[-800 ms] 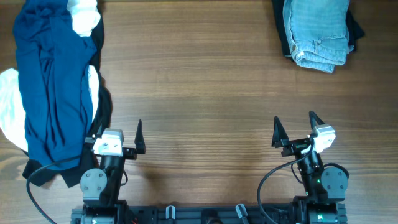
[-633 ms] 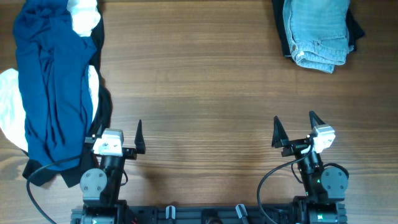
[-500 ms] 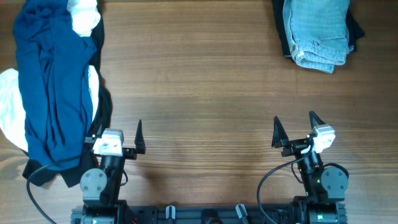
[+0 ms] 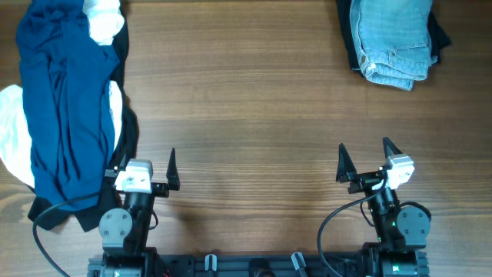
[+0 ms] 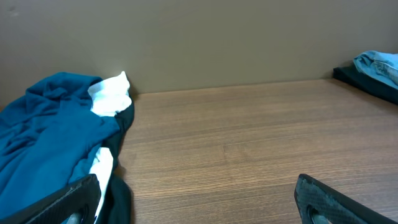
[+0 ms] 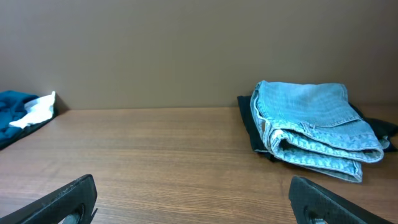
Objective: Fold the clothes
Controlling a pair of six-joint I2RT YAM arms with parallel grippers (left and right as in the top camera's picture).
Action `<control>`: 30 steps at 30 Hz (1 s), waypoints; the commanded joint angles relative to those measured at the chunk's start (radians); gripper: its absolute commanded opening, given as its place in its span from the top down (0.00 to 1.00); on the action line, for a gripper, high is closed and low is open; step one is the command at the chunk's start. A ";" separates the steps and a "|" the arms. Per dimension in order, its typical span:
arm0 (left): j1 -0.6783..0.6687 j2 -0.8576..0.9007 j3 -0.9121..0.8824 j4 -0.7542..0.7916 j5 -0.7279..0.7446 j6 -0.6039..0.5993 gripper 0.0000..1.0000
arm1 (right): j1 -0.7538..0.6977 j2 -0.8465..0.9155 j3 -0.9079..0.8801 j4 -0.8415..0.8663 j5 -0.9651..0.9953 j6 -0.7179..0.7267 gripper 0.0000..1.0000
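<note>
The clothes lie heaped at the table's left edge: a dark-blue shirt (image 4: 65,108) on top of white (image 4: 11,135) and black (image 4: 127,142) garments. The left wrist view has the same blue shirt (image 5: 43,137) at lower left. My left gripper (image 4: 147,165) stands open near the front edge, its left finger right beside the pile's lower corner, nothing between its fingers (image 5: 320,199). My right gripper (image 4: 363,158) stands open at the front right over bare wood, far from the pile.
Folded light-blue jeans (image 4: 392,38) rest on a dark garment at the back right corner, also seen as jeans (image 6: 311,127) in the right wrist view. Bare wooden tabletop (image 4: 246,100) spans the middle. Both arm bases sit at the front edge.
</note>
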 commanded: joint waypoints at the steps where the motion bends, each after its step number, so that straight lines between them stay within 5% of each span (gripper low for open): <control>1: -0.005 -0.008 -0.005 -0.003 0.023 0.014 0.00 | 0.003 -0.008 -0.001 0.002 0.021 -0.011 0.00; 13: -0.005 -0.008 -0.005 -0.003 0.022 0.015 0.00 | 0.003 -0.008 -0.001 0.003 0.009 -0.008 0.00; 22: -0.005 -0.008 -0.005 -0.002 0.022 0.015 0.00 | 0.003 -0.008 -0.001 0.124 0.009 0.308 0.00; 30: -0.006 -0.008 0.005 0.197 0.181 -0.017 0.00 | 0.003 0.001 0.033 0.315 -0.188 0.097 0.00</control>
